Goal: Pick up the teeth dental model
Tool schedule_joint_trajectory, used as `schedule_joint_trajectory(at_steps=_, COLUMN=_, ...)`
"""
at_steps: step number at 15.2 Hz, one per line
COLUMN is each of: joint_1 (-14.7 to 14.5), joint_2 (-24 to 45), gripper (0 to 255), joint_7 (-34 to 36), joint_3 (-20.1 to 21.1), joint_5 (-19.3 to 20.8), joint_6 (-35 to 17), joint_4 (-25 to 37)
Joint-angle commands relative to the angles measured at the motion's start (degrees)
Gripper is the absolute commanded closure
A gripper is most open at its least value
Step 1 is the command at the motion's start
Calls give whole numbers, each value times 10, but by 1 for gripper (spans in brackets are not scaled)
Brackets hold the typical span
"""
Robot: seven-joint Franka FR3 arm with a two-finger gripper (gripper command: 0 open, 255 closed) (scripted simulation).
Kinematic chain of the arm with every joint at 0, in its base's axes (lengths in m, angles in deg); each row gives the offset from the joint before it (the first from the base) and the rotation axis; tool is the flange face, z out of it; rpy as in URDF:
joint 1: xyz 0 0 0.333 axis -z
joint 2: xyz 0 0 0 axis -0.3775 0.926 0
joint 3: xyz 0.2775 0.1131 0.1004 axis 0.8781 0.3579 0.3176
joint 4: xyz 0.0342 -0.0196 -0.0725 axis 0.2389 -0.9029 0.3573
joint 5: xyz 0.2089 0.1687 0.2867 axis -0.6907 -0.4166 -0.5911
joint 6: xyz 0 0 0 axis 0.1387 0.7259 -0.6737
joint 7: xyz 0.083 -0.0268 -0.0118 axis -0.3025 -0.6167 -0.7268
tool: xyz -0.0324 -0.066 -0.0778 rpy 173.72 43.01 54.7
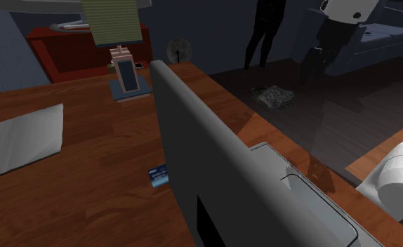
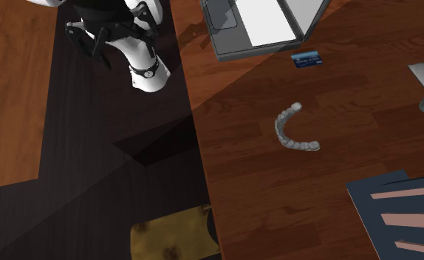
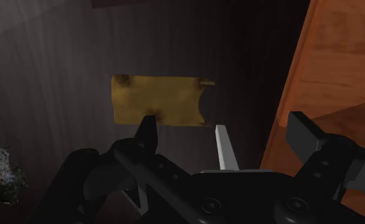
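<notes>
The teeth dental model [image 2: 295, 130] is a pale grey U-shaped arch lying flat on the brown wooden table [image 2: 277, 185], between a laptop and a lamp with a dark blue base. My black gripper [image 3: 184, 130] is open, its two fingers apart with nothing between them. It hangs over the dark floor beside the table's edge [image 3: 302, 83], looking down at a yellow mat [image 3: 159, 98]. In the second exterior view the white arm [image 2: 142, 59] is off the table's left side, well apart from the model.
An open laptop [image 2: 266, 22] stands on the table, its grey lid [image 1: 207, 154] towards the shoulder camera, with a blue card [image 2: 306, 59] beside it. A lamp with a dark blue base stands near the model. A grey rock [image 1: 274, 96] sits on the floor.
</notes>
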State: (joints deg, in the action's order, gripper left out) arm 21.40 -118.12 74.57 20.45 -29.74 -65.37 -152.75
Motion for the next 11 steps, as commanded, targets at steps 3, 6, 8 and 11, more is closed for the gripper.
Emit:
schedule_joint_trajectory(at_steps=3, joint_1=-12, joint_2=41, gripper=0, joint_7=-8, joint_3=6, joint_5=-6, joint_6=-21, joint_4=17)
schedule_joint_trajectory(at_steps=6, joint_1=-28, joint_2=102, gripper=0, joint_7=-21, joint_3=14, joint_5=-14, joint_6=-47, joint_4=47)
schedule_joint_trajectory(at_steps=8, joint_1=-39, joint_2=143, gripper=0, joint_7=-29, joint_3=21, joint_5=-19, joint_6=-62, joint_4=70)
schedule_joint_trajectory(at_steps=11, joint_1=-53, joint_2=203, gripper=0, joint_7=-42, joint_3=31, joint_5=-26, joint_6=-80, joint_4=109)
